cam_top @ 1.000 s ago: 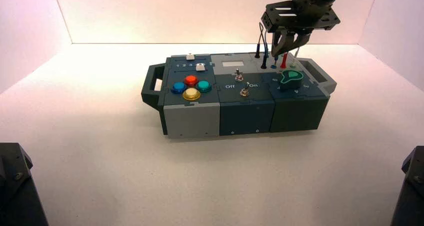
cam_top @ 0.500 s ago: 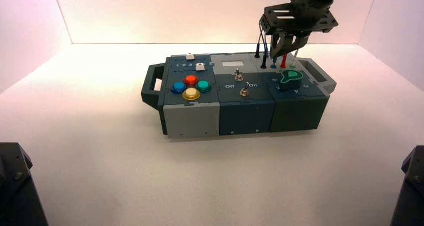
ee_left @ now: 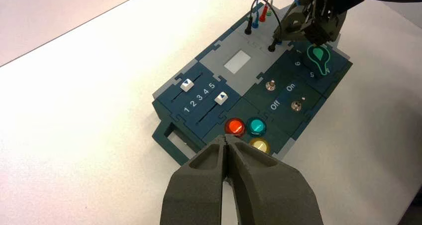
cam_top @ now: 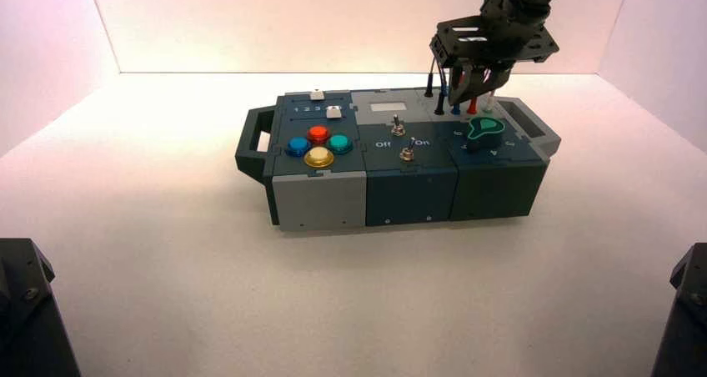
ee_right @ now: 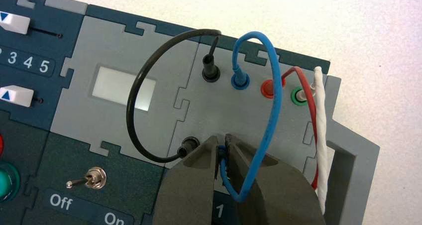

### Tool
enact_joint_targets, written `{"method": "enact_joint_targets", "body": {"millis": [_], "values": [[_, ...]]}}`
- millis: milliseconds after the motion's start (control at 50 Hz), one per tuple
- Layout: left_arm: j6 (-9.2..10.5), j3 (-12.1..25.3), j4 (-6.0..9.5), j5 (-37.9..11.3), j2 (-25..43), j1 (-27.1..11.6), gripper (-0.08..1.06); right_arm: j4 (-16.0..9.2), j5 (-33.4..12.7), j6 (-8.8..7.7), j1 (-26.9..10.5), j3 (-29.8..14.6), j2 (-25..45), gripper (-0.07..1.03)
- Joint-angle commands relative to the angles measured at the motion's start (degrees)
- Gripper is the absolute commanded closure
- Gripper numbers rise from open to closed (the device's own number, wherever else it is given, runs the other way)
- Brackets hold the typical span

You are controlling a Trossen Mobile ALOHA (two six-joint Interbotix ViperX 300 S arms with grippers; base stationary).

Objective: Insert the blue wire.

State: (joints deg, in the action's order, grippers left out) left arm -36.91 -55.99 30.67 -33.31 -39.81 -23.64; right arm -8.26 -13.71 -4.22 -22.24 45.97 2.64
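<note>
The blue wire (ee_right: 272,100) arches over the box's grey panel (ee_right: 164,51). One dark-blue plug (ee_right: 240,80) stands in the row of sockets along the box's far edge. The wire's other end runs down between the fingertips of my right gripper (ee_right: 222,141), which is shut on it just above the panel, beside the near black plug (ee_right: 188,146). The fingers hide that end's pin and its socket. In the high view the right gripper (cam_top: 473,87) hangs low over the box's right rear part. My left gripper (ee_left: 227,141) is shut and empty, held high off the box's button end.
A black wire (ee_right: 133,110) loops between two sockets. A red plug (ee_right: 268,87), a green socket (ee_right: 298,95) and a white lead (ee_right: 321,135) stand close by. The green knob (cam_top: 484,129), two toggle switches (cam_top: 403,140), coloured buttons (cam_top: 319,143) and sliders (ee_left: 204,91) fill the box's top.
My right gripper has come down towards the panel, still shut on the blue wire. The left arm has not moved.
</note>
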Motion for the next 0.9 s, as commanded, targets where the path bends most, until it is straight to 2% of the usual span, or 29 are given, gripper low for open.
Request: {"method": "enact_joint_targets", "body": {"millis": [20, 240, 400, 700, 900], "values": [[-0.18, 0.62, 0.00, 0.35, -0.26, -0.18, 1.00, 0.09, -1.41, 0.00, -0.26, -0.53, -0.88, 0.99], [-0.18, 0.62, -0.09, 0.35, -0.35, -0.18, 1.00, 0.18, -7.29, -0.09, -0.26, -2.20, -1.76, 0.98], [-0.26, 0.62, 0.00, 0.35, -0.35, -0.18, 1.01, 0.44, -10.02, -0.18, -0.18, -3.08, -2.11, 0.81], [-0.26, 0.62, -0.09, 0.44, -0.79, -0.18, 1.01, 0.62, -13.45, -0.18, -0.26, -4.04, -3.96, 0.67], [-0.26, 0.53, -0.09, 0.44, -0.88, -0.18, 1.01, 0.62, -16.70, -0.18, -0.18, -4.57, -6.06, 0.67]]}}
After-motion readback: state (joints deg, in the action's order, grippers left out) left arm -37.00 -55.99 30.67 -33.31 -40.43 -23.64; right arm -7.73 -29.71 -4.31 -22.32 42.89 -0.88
